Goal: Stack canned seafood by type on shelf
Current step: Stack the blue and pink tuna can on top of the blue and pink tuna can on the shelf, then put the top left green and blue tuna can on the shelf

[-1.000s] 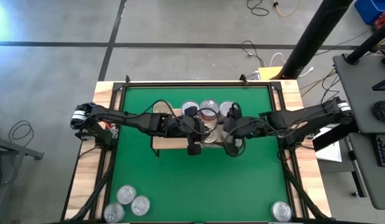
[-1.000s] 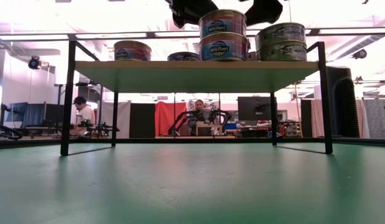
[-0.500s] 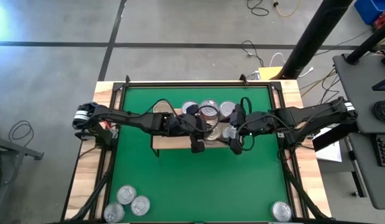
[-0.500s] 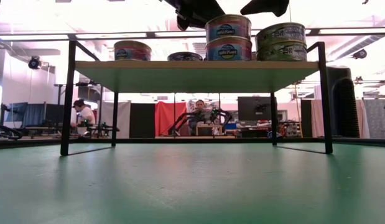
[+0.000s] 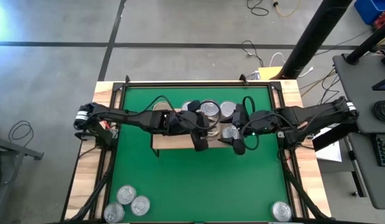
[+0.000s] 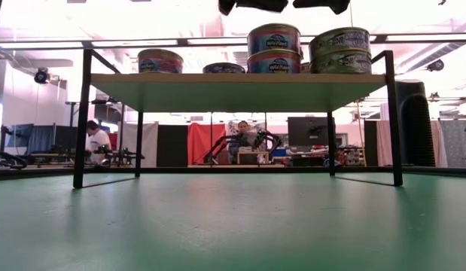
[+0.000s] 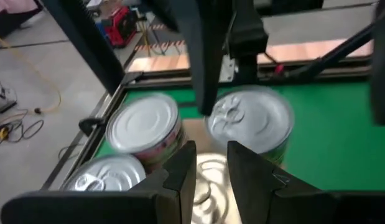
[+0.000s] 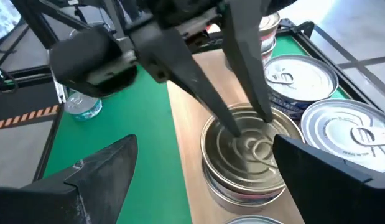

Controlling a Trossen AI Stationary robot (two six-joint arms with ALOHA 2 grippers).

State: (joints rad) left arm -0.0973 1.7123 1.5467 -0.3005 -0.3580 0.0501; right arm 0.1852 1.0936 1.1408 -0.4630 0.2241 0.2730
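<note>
Backing my right gripper (image 5: 237,132) away wide open, I left the stacked tin (image 6: 274,39) beneath my nearly shut left gripper (image 8: 248,127).

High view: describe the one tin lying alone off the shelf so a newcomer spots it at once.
Start from the green mat that covers the table and go to its bottom right corner in the high view, well away from the shelf. A single silver tin lies there alone, whereas the other loose tins huddle as three at the bottom left corner.
</note>
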